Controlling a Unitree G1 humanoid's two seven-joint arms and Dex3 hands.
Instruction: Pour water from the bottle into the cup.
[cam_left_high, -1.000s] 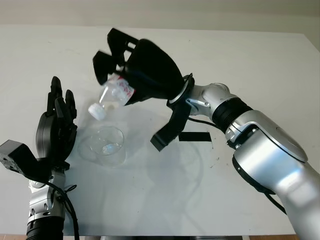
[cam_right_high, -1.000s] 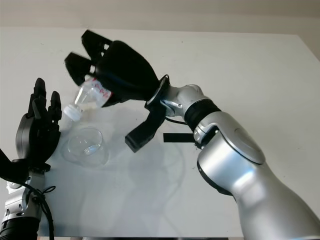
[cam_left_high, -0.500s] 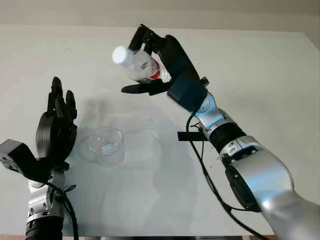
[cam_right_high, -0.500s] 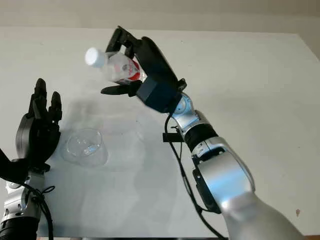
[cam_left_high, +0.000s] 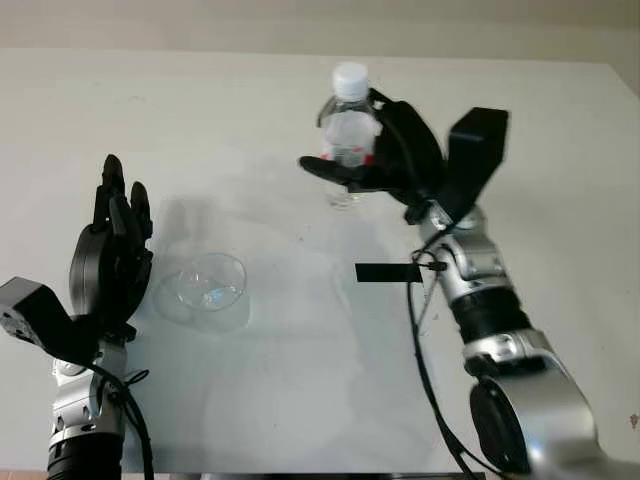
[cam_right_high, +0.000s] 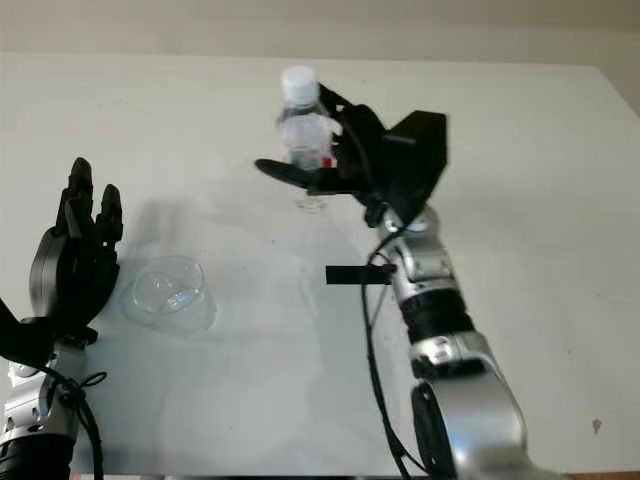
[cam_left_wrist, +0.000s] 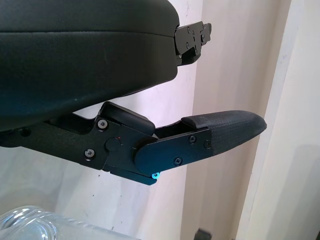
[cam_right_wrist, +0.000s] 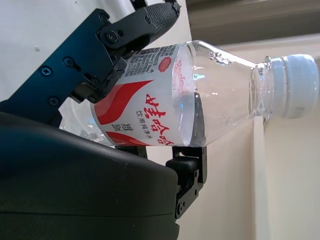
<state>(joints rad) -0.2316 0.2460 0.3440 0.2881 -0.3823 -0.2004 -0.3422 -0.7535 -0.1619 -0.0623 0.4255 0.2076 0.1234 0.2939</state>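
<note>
A clear water bottle (cam_left_high: 348, 135) with a white cap and a red-and-white label is held upright over the back middle of the table. My right hand (cam_left_high: 352, 168) is shut on it around the label. The bottle's base is at or above the tabletop; I cannot tell which. In the right wrist view the bottle (cam_right_wrist: 190, 105) lies across the black fingers (cam_right_wrist: 135, 22). The clear cup (cam_left_high: 208, 290) sits on the table at the front left, well apart from the bottle. My left hand (cam_left_high: 112, 250) is open, raised just left of the cup, whose rim (cam_left_wrist: 30, 227) edges into the left wrist view.
A black tape strip (cam_left_high: 388, 272) lies on the white table (cam_left_high: 300, 380) right of centre, beside the right forearm. The table's far edge meets a beige wall, and its right edge runs near the right arm.
The right hand has swung the bottle from tilted, cap down over the cup, to upright, and carried it right and toward the back of the table. The left hand has not moved.
</note>
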